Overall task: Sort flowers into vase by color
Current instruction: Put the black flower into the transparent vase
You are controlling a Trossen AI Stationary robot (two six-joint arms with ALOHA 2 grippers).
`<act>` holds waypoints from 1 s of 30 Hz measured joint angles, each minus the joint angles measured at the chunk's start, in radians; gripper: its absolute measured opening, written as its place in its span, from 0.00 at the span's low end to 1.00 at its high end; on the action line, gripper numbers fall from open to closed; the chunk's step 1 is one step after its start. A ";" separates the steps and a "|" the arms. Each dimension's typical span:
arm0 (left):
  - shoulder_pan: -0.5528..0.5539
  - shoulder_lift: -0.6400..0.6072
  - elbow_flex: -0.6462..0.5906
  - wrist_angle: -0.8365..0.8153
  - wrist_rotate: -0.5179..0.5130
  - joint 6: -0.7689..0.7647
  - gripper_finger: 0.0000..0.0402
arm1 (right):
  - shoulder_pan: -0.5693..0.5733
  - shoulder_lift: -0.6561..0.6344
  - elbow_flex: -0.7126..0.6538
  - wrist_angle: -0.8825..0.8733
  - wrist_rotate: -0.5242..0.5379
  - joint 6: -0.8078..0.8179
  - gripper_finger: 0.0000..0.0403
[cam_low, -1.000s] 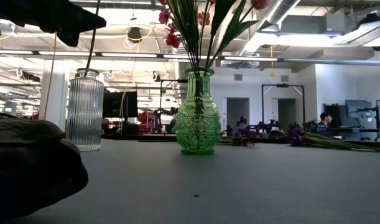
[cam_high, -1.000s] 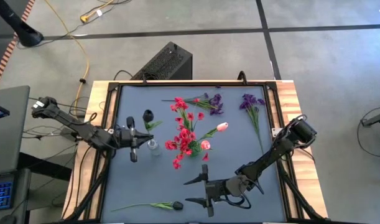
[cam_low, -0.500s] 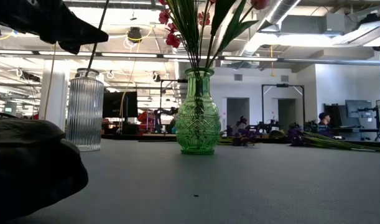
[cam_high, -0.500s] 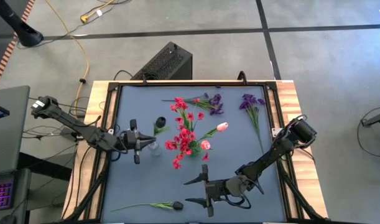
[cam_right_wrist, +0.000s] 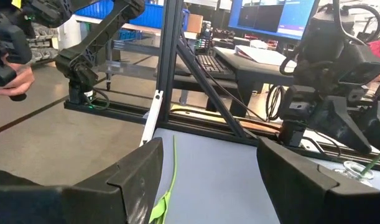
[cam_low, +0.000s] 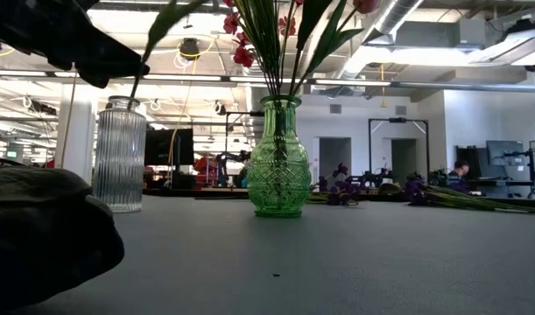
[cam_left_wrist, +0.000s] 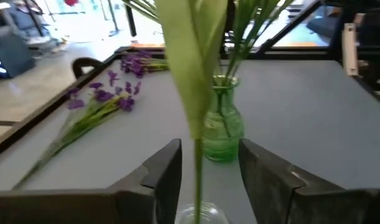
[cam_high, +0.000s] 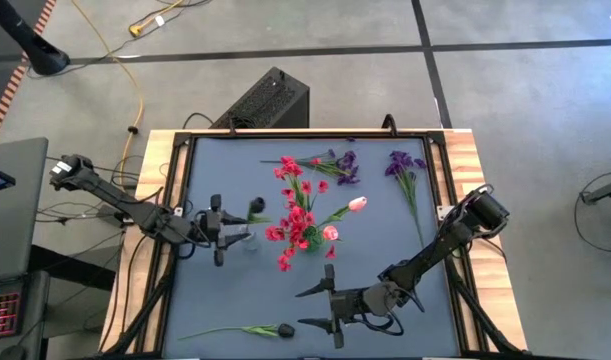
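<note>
On the grey table (cam_high: 435, 215), inside its black edge, plenty of bare room at the near right. Crowded only in the middle and along the far edge.

Two vases here: a green vase (cam_high: 308, 240) in the middle, full of red flowers (cam_high: 297, 215) with two pink tulips (cam_high: 358, 204), and a clear vase (cam_high: 247, 238) just beside it on the left.

Two purple bunches (cam_high: 403, 165) flat by the far edge.

Two dark tulips: one dark tulip (cam_high: 255, 207) standing in the clear vase, one lying tulip (cam_high: 285, 329) by the near edge.

Left gripper (cam_left_wrist: 209, 146) right at the clear vase, fingers apart, the stem between them, not squeezed.

Right gripper (cam_right_wrist: 209, 149) low by the near edge, close to the lying tulip, fingers wide apart, holding nothing.
</note>
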 joint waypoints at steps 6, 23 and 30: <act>0.000 -0.044 0.059 -0.185 0.032 -0.050 0.41 | 0.000 0.000 0.000 0.000 -0.002 0.000 0.71; -0.087 0.087 0.388 -0.755 0.486 -0.496 0.42 | 0.002 0.000 0.000 0.001 -0.003 0.022 0.71; -0.314 0.222 0.389 -0.608 0.476 -0.622 0.42 | 0.002 0.000 0.000 0.001 -0.003 0.027 0.71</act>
